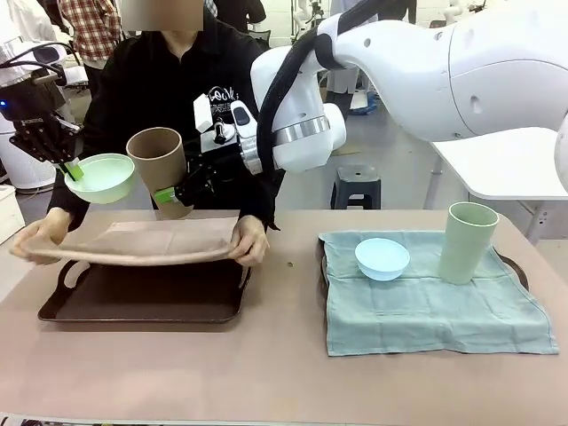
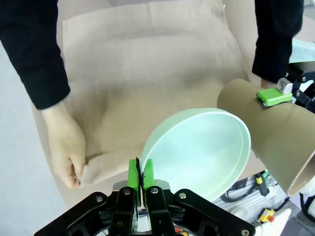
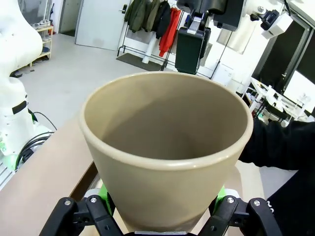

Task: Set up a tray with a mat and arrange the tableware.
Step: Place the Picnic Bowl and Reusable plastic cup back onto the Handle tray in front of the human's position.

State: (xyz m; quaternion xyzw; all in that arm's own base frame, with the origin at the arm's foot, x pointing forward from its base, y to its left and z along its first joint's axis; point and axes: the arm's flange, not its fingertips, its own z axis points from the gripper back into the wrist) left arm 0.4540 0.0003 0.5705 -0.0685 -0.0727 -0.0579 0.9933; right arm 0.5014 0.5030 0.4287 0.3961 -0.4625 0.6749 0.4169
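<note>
My left gripper (image 1: 73,169) is shut on the rim of a mint green bowl (image 1: 99,177) and holds it in the air at the far left. In the left wrist view its green pads (image 2: 140,174) pinch that bowl's (image 2: 202,147) edge. My right gripper (image 1: 170,197) reaches across and is shut on a tan brown tumbler (image 1: 158,160), tilted, right beside the bowl. The tumbler (image 3: 167,147) sits between the right gripper's (image 3: 162,216) jaws. Below them, a person's hands stretch a tan mat (image 1: 133,241) over a dark brown tray (image 1: 142,306).
At the right, a second tray (image 1: 519,271) carries a grey-green cloth (image 1: 426,306). A light blue bowl (image 1: 382,257) and a pale green tumbler (image 1: 468,241) stand on the cloth. The person's hand (image 2: 64,147) grips the mat's (image 2: 147,64) edge. Bare tabletop (image 1: 266,373) lies in front.
</note>
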